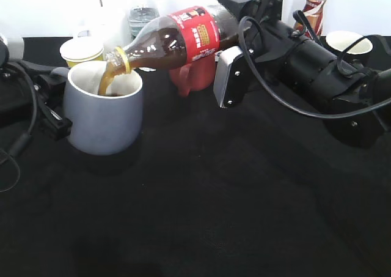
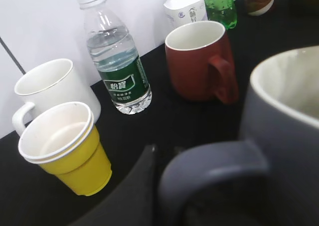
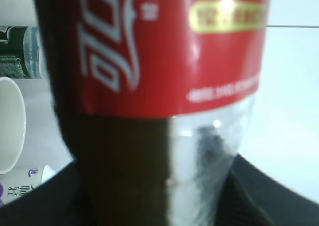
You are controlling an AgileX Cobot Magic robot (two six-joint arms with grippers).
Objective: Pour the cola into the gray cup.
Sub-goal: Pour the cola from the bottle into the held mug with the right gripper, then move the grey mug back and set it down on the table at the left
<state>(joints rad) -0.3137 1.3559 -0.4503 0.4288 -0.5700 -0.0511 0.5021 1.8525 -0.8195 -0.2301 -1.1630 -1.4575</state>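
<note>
The cola bottle (image 1: 177,41) is tilted neck-down to the left, and dark liquid streams from its mouth into the gray cup (image 1: 104,115). The cup is held upright above the black table. My right gripper (image 1: 231,21) is shut on the bottle's base end. In the right wrist view the red label (image 3: 169,46) fills the frame, with the gripper (image 3: 159,206) around the bottle. My left gripper (image 1: 52,103) is at the cup's left side, shut on its handle (image 2: 214,161). One dark finger (image 2: 144,176) shows beside the handle; the other is hidden.
Behind the cup stand a yellow paper cup (image 2: 65,146), a white mug (image 2: 50,86), a green-label water bottle (image 2: 117,61) and a red mug (image 2: 199,61). A black mug (image 1: 348,44) and a coffee bottle (image 1: 314,5) stand at back right.
</note>
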